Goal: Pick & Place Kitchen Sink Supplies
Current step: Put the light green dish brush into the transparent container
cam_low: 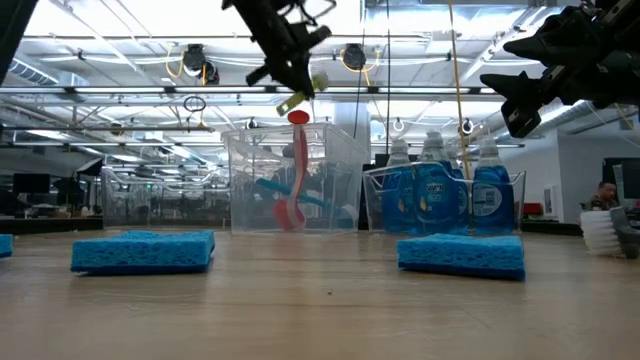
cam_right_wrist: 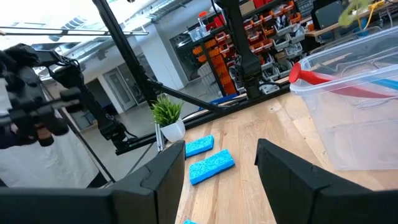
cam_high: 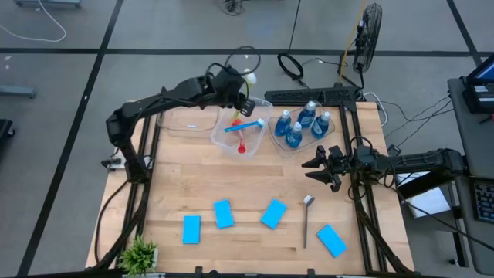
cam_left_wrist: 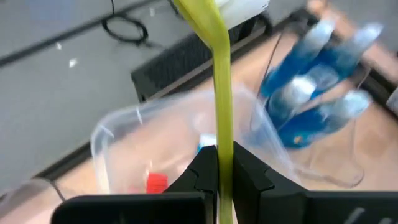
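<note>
1. The left gripper (cam_left_wrist: 219,163) is clamped on a thin yellow long-handled brush (cam_left_wrist: 219,81), above the clear plastic tub (cam_high: 241,133).
2. The right gripper (cam_high: 314,170) hangs open, empty, just beyond the grey long-handled brush (cam_high: 306,220).

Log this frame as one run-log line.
left gripper: shut on yellow brush, above brush tub | right gripper: open, empty, hovering near bottle tub | grey brush, sponges: on table
</note>
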`<state>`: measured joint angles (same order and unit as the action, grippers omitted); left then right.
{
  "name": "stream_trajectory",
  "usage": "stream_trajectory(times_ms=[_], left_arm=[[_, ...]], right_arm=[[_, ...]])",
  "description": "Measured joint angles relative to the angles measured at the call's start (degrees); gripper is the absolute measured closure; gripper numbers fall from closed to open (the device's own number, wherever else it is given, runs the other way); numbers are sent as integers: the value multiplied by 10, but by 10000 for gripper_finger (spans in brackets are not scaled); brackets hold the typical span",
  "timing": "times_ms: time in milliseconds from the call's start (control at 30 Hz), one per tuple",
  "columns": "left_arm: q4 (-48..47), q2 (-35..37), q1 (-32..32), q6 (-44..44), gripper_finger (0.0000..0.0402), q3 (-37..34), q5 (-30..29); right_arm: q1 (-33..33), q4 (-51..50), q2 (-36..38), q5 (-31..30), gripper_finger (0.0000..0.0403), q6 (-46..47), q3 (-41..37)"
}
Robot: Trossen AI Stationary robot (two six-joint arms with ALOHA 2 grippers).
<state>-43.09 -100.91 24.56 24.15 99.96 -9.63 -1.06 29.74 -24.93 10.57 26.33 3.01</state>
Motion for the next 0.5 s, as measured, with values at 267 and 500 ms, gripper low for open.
stream_trajectory(times_ms=[267,500], left_arm=[[-24,-50,2,8,382,0,64],[-65,-78,0,-34,382,0,96]], right_arm=[[0,0,0,-1,218,0,0],[0,0,0,-3,218,0,0]])
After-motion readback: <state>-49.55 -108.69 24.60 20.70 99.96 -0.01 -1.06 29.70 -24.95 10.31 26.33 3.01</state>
